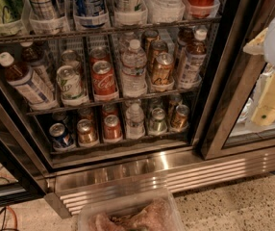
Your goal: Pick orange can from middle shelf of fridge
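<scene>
**Orange can upright at front of its lane, gripper off to the right**

Hidden / cut off: the gripper (271,97) is seen only in part at the right edge, as pale cream and white pieces in front of the right glass door. It is open and has hold of nothing. Items on the top rack are cut by the upper edge. Cans behind the orange can (162,69) are mostly covered by it. The bottom of the can is hidden by the clear lane cup it stands in. A clear plastic tub (128,213) at the bottom is cut by the lower edge, contents unclear.

Edges & room: the orange can is on the middle shelf (137,97) of the fridge (176,172), right of centre, first in its lane. The water bottle (134,69) stands just beside it on the left and a white-cap bottle (191,61) just beside it on the right. The red Coca-Cola can (104,78) is one lane further left. The front side of the can is free toward the door opening. Above its top there is a gap under the next rack. The black frame post is near, right of the white-cap bottle. The gripper is well apart from the can, to the right and a bit lower in the view.

Orientation: the can stands upright, long axis vertical, silver top up, pale label patch facing approx. the front.
</scene>
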{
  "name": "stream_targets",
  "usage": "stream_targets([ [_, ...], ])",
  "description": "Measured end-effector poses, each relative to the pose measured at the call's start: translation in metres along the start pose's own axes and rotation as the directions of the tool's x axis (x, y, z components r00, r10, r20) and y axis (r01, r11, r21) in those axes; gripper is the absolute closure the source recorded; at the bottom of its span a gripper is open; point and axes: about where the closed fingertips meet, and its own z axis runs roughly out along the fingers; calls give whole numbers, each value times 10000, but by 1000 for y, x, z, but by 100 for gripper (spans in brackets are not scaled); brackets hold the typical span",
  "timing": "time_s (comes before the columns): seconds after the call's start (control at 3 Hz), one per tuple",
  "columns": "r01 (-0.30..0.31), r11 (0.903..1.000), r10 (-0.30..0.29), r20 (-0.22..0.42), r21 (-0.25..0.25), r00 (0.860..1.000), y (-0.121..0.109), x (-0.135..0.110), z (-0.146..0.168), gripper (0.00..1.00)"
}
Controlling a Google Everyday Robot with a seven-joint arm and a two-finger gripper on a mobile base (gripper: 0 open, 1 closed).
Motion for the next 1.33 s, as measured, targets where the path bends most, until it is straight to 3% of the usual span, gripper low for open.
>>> stream_targets([
  [0.33,29,10000,-30,95,93,10000,2,-1,-1,0],
  [0.67,-563,9984,560,458,55,9974,22,-4,9,0],
  [1.0,-1311,9912,1324,892,-201,9872,46,-8,27,0],
  [1.33,-1574,9852,1644,1145,-676,9797,66,-12,46,0],
])
